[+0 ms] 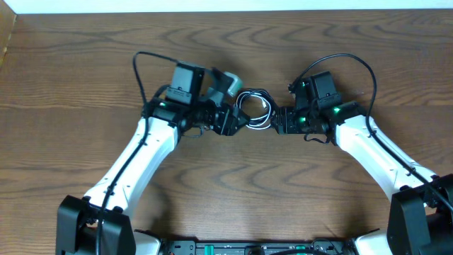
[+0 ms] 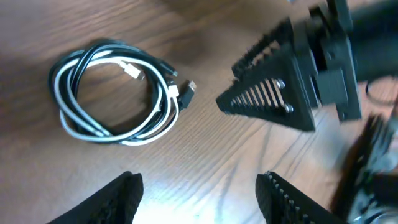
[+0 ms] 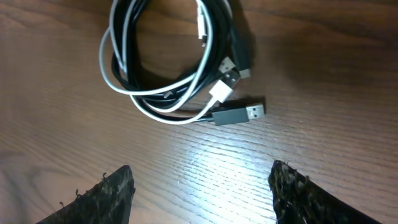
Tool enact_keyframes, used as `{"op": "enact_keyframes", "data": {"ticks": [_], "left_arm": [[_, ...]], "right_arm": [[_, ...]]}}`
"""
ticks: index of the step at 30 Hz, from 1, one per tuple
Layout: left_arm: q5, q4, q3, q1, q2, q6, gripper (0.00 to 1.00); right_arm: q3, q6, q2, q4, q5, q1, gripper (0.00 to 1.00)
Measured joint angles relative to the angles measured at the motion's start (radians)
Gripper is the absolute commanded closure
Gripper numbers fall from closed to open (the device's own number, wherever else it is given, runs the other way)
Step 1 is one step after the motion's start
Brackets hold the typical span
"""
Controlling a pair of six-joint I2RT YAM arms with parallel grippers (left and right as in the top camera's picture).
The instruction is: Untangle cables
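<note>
The cables (image 1: 255, 109) are a small coil of black and white cords lying flat on the wooden table between my two grippers. In the left wrist view the coil (image 2: 112, 93) lies upper left, its plugs pointing right. In the right wrist view the coil (image 3: 168, 62) lies at the top, with a white and a black USB plug (image 3: 239, 114) sticking out to the right. My left gripper (image 2: 199, 193) is open and empty, just left of the coil in the overhead view (image 1: 233, 120). My right gripper (image 3: 202, 193) is open and empty, just right of it (image 1: 282, 120).
The right gripper's black fingers (image 2: 280, 93) show in the left wrist view, close to the coil's plugs. Thick black wires (image 1: 141, 71) loop off both arms. The table's far edge (image 1: 226, 8) meets a white wall.
</note>
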State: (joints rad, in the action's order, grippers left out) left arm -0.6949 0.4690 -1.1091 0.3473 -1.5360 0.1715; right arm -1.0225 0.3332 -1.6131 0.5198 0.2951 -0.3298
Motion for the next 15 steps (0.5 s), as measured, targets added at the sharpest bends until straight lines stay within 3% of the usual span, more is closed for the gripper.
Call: {"op": "enact_keyframes", "data": {"ticks": [4,7,9,15], "left_arm": [[0.013,-0.006,0.000,0.015,-0.017,0.121,0.36],[0.018,-0.024,0.000,0.017,-0.068,0.194,0.29],[0.021,-0.060,0.000,0.017,-0.114,0.224,0.23],[0.020,-0.247,0.000,0.029,-0.251,0.264,0.19]], "right_arm": [[0.000,0.000,0.000,0.023,-0.002,0.027,0.33],[0.000,0.000,0.000,0.031,-0.003,0.058,0.32],[0.000,-0.001,0.000,0.031,-0.001,0.084,0.31],[0.001,-0.006,0.000,0.040,0.009,0.139,0.28]]}}
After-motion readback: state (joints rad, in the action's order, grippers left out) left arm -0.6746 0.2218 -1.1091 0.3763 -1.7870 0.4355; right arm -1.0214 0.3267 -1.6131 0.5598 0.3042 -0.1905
